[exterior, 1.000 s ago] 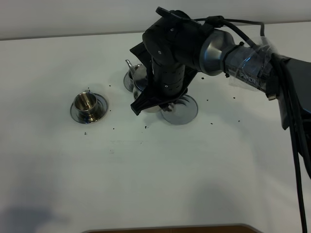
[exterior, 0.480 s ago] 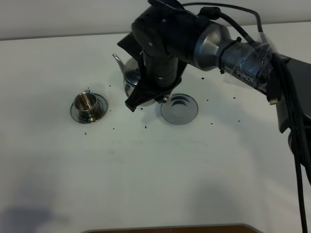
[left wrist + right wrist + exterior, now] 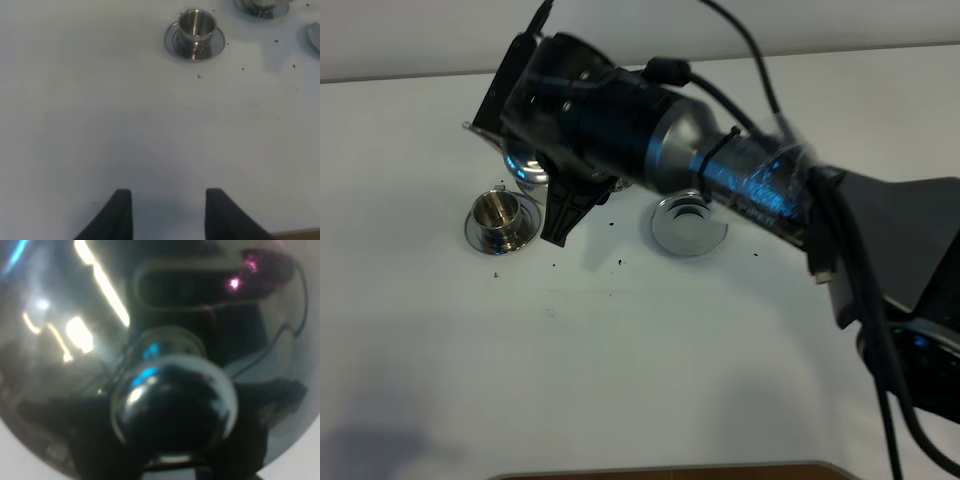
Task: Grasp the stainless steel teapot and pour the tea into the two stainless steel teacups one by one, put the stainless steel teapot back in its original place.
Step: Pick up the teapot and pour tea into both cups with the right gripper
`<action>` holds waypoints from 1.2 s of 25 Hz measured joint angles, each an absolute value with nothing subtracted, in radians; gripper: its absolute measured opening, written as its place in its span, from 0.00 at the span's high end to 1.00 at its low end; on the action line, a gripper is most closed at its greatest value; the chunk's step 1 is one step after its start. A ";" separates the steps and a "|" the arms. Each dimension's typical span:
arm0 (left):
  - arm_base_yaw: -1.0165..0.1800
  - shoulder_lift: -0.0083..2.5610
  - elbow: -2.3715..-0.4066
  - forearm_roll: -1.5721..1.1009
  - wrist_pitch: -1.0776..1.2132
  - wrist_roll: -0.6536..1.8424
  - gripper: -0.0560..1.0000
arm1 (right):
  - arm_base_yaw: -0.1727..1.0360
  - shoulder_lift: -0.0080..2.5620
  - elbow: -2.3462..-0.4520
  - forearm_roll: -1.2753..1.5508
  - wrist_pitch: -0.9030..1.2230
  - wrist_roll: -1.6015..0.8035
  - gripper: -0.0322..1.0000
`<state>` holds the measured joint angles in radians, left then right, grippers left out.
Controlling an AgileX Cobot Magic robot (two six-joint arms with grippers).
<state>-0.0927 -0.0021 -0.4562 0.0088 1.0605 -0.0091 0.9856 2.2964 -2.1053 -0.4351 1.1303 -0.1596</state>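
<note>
My right gripper [image 3: 560,222] is shut on the stainless steel teapot [image 3: 525,166], which hangs in the air just behind the left teacup [image 3: 498,214], its thin spout pointing left. The arm hides most of the pot. Its domed lid and knob [image 3: 172,405] fill the right wrist view. That teacup [image 3: 197,26] stands on its saucer. The other teacup [image 3: 262,5] shows only at the left wrist view's edge and is hidden behind the arm in the high view. The original place [image 3: 688,225], a ringed steel saucer, lies bare. My left gripper [image 3: 170,215] is open and holds nothing.
Small dark specks [image 3: 620,263] are scattered over the white table [image 3: 620,370] around the saucers. The right arm's thick body and cables [image 3: 840,260] stretch from the right side across the middle. A brown edge [image 3: 660,470] runs along the table's front.
The right arm has swung left with the teapot, from beside the ringed saucer to just behind the left teacup. The saucer now lies uncovered, and the arm hides the back teacup.
</note>
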 joint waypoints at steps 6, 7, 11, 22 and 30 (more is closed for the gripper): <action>-0.093 -0.002 -0.456 0.009 1.061 -0.009 0.57 | 0.999 2.364 -2.105 -0.493 1.115 -0.290 0.78; -0.093 -0.002 -0.456 0.009 1.061 -0.009 0.57 | 1.003 2.368 -2.105 -0.510 1.115 -0.293 0.78; -0.093 -0.002 -0.456 0.009 1.061 -0.009 0.57 | 1.022 2.377 -2.105 -0.611 1.110 -0.301 0.78; -0.093 -0.002 -0.456 0.009 1.061 -0.009 0.57 | 1.060 2.444 -2.107 -0.772 1.108 -0.312 0.78; -0.093 -0.002 -0.456 0.009 1.061 -0.009 0.57 | 1.063 2.444 -2.107 -0.851 1.120 -0.312 0.78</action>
<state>-0.0927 -0.0021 -0.4562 0.0088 1.0605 -0.0091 1.0635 2.4445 -2.1075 -0.8513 1.1199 -0.3116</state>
